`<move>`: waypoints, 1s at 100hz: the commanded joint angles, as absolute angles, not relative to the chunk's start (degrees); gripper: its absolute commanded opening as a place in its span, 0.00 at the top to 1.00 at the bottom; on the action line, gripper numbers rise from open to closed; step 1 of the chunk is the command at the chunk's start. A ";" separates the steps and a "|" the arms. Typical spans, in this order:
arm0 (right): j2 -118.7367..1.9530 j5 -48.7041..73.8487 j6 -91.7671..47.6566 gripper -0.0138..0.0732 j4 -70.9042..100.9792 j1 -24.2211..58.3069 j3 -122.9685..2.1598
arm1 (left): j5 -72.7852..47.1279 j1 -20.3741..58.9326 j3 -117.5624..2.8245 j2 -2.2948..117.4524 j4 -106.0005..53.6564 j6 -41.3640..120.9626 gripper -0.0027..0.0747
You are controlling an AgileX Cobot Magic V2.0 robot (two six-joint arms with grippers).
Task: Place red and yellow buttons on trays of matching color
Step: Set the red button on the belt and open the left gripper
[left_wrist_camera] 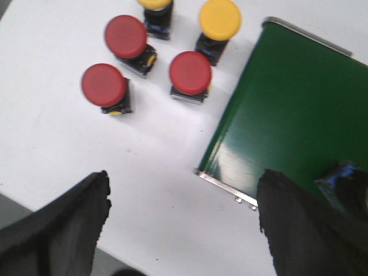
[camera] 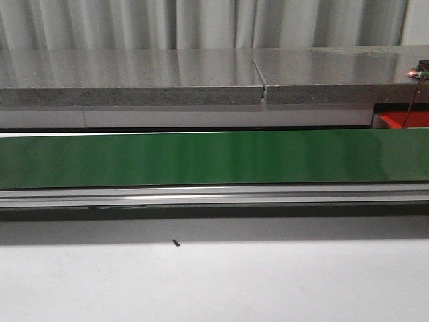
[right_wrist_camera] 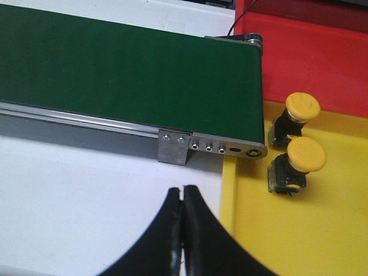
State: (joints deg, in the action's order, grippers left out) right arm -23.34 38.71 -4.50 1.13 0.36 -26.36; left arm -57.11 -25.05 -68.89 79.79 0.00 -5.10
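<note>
- Five buttons are seen waiting on the white table (left_wrist_camera: 69,144) in the left wrist view, just beside the end of the green conveyor belt (left_wrist_camera: 293,115): three red ones (left_wrist_camera: 104,85) (left_wrist_camera: 126,36) (left_wrist_camera: 190,72) and two yellow ones (left_wrist_camera: 220,18) (left_wrist_camera: 156,3) (the last cut off at the picture's edge).
- The step in hand is judged to be a pick from this cluster by the left gripper (left_wrist_camera: 184,213). One button is best chosen at the cluster's edge, the fingers set to either side of its cap and clear of its neighbours, since the buttons stand close together.
- The left jaws are spread wide apart; nothing is held or touched by them.
- The right gripper (right_wrist_camera: 184,218) is closed, its two fingers pressed together with nothing between them, above the table's edge near the belt's end.
- Two yellow buttons (right_wrist_camera: 302,107) (right_wrist_camera: 305,155) are already lying in the yellow tray (right_wrist_camera: 299,230); the red tray (right_wrist_camera: 322,57) lies beyond it, and no button is seen in its visible part.
- From the front, only the bare belt (camera: 201,157) is shown (no button rides on the part in view).
</note>
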 commanded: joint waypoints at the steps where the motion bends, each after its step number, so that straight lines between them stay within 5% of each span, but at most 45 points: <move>1: -23.64 35.12 -4.55 0.92 1.16 -0.10 -27.71 | -55.84 -28.18 -70.85 78.08 -1.10 -4.20 0.29; 35: -23.64 35.12 -4.55 0.92 1.16 -0.10 -27.71 | -54.66 -36.37 -70.85 86.44 -5.80 2.87 0.29; 100: -23.64 35.16 -4.55 0.92 1.16 -0.10 -27.71 | -39.45 -36.19 -70.85 99.33 -10.75 7.66 0.30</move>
